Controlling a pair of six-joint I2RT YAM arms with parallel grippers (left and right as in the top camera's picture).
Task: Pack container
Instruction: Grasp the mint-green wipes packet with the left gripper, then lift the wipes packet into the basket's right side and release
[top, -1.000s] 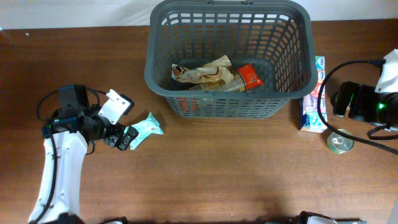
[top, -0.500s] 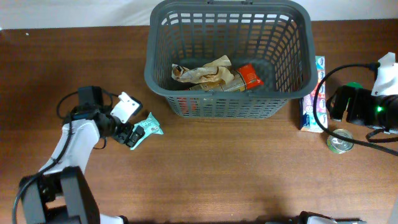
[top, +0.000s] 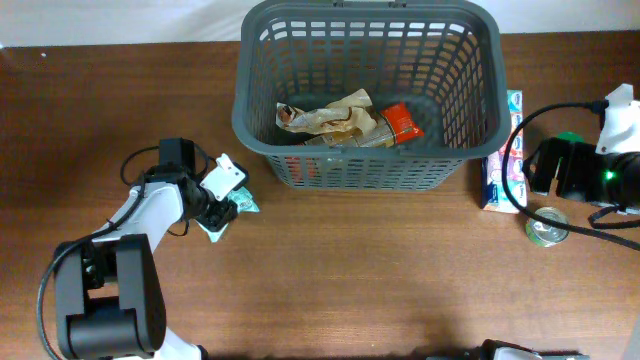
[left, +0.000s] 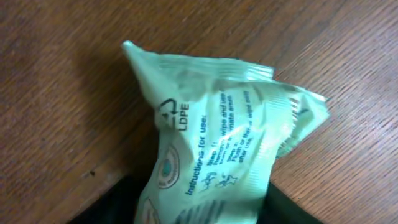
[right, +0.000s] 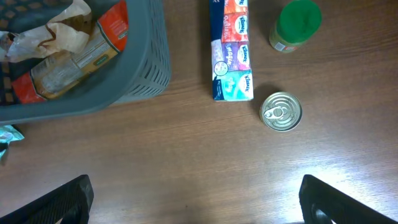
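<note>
Found the basket (top: 240, 112) at the far middle of the table (top: 350, 290), already holding a crumpled brown bag (top: 325, 118) and a red pack (top: 402, 122). Judged it set there to be within reach of both arms.

Saw the left gripper (top: 218, 207) low on the wood, just left of the basket's near left corner, jaws drawn partway in on a pale green packet (left: 224, 143). Noted dark fingers against both sides of the packet and the film buckled between them, so took it for a pinch being made on the table rather than a lift. Reckoned the low, nearly top-down approach suited a thin, limp sachet lying flat.

Read "LDPE" under a recycling triangle and "Instructions for use:" on it; could not make out the smaller lines.

Saw the right gripper (right: 196, 199) held high at the right of the table, jaws spread wide with nothing between them, seemingly waiting. Spotted below it a tissue pack (right: 231, 50) lying just right of the basket, marked with what looked like Tempo logos, plus a tin (right: 281, 112) with a ring pull and a green-lidded jar (right: 297, 25). Read no label on those two.
</note>
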